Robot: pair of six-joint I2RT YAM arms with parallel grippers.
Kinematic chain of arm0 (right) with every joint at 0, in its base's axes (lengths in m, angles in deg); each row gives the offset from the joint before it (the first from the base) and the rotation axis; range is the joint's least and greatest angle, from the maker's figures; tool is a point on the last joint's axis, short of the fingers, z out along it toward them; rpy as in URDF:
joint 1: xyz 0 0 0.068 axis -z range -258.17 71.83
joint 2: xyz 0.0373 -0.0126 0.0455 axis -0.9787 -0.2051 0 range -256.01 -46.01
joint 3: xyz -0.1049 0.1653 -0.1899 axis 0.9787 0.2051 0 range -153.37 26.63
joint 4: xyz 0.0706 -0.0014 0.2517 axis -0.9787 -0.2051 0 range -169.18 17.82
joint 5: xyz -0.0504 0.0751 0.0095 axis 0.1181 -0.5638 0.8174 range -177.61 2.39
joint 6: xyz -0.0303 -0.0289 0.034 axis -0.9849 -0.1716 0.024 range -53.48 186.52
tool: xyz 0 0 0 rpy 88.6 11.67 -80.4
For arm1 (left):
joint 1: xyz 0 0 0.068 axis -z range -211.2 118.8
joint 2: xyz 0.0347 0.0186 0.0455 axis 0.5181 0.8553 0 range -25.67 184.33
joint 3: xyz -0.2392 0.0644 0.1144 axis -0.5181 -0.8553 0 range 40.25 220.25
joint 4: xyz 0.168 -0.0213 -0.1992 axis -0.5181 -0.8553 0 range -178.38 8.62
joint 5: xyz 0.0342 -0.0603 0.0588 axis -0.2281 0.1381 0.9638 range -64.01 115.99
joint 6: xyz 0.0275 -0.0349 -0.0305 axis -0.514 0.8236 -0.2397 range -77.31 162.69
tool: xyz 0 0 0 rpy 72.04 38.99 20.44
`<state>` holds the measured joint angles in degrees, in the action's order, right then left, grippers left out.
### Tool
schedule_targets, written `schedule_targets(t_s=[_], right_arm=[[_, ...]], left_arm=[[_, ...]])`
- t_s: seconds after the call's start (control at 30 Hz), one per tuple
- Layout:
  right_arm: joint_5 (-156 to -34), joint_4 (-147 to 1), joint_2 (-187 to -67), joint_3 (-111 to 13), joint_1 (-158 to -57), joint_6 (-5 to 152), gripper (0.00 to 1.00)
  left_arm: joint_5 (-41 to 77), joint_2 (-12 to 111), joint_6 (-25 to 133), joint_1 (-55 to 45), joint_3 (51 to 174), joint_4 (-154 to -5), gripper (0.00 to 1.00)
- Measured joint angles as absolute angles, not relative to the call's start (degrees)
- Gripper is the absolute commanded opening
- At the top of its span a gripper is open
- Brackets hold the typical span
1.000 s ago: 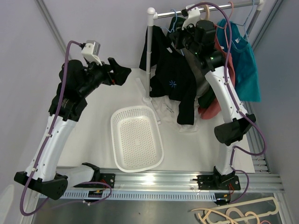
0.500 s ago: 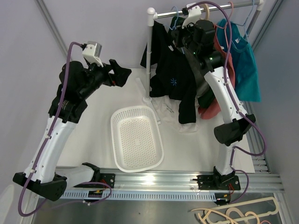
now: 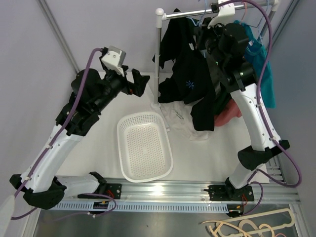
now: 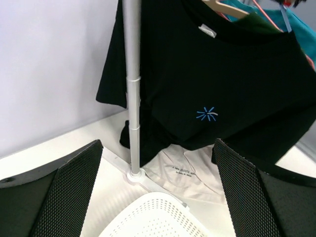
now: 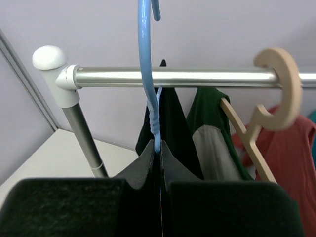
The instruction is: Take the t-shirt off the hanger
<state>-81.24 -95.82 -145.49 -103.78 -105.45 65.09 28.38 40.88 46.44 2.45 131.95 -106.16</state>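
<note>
Left wrist view shows the black t-shirt [image 4: 217,89] hanging limp just beside the rack post [image 4: 132,98], carried, it seems, on the blue hanger [image 5: 148,74]. The right gripper [image 5: 159,163] is pinched tight on the hanger's neck, in front of the rail [image 5: 197,77]. The cloth looks light, soft and floppy, and likely to slide off smooth plastic, so the hem or a sleeve seems the best hold. The left gripper [image 3: 138,83] stands wide open and empty, facing the shirt, high above the white basket [image 3: 144,146].
</note>
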Motion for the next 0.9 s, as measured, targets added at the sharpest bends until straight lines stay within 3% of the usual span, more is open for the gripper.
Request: schedule_targets(t_s=[0.23, 0.47, 0.73, 0.9], right_arm=[[-67.3, -97.4, -135.2, -93.1, -109.3, 72.7, 0.0], [-54.5, -101.9, -133.3, -92.1, -111.3, 81.9, 0.0], [-49.6, -105.9, -133.3, -92.1, -112.3, 89.3, 0.0], [-49.3, -107.7, -133.3, -92.1, -113.6, 91.6, 0.0]], left_arm=[[37.7, 38.7, 38.5, 16.6, 127.1, -101.8, 1.0], [47.4, 33.8, 28.9, 32.4, 108.8, -85.7, 0.99], [48.0, 34.0, 24.6, 40.5, 90.4, -65.7, 1.0], [50.4, 38.2, 20.2, 43.8, 87.0, -53.5, 1.0]])
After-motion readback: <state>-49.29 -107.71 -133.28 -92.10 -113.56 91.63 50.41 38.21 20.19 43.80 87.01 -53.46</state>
